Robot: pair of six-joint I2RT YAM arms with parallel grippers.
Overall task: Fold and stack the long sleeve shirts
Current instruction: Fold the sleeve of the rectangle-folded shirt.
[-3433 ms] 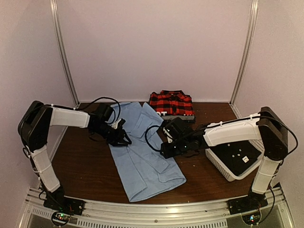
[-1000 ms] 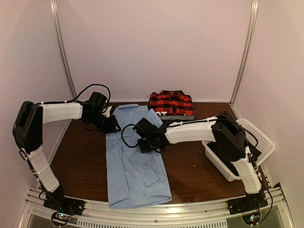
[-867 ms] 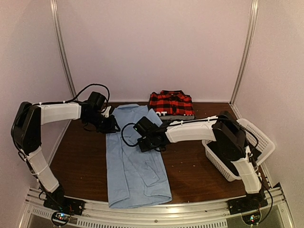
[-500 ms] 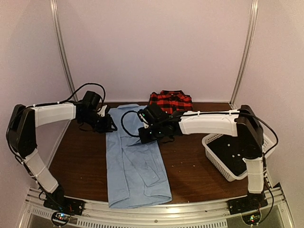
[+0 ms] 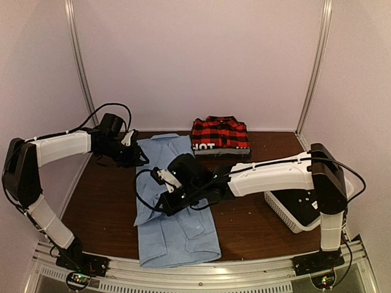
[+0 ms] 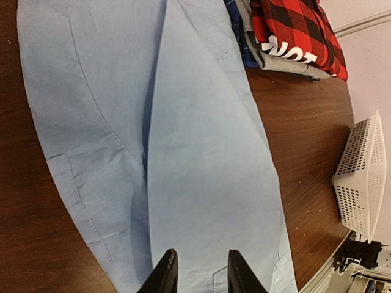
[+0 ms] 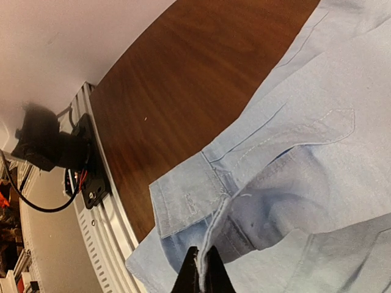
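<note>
We've got the light blue shirt point(image 5: 180, 229) laid lengthwise down the table point(image 5: 101, 195), left gripper point(image 5: 137, 156) at its far left corner, right gripper point(image 5: 164, 190) low over its middle. Plaid shirt point(image 5: 220, 133) sits folded at the back, white basket point(image 5: 284, 215) off right.

A white plastic mesh basket point(image 5: 282, 212) stands on the brown wooden table point(image 5: 104, 201), well right of the fingers point(image 7: 189, 278) of the right gripper point(image 7: 200, 253); a folded plaid lettered garment point(image 5: 211, 147) lies beyond them
</note>
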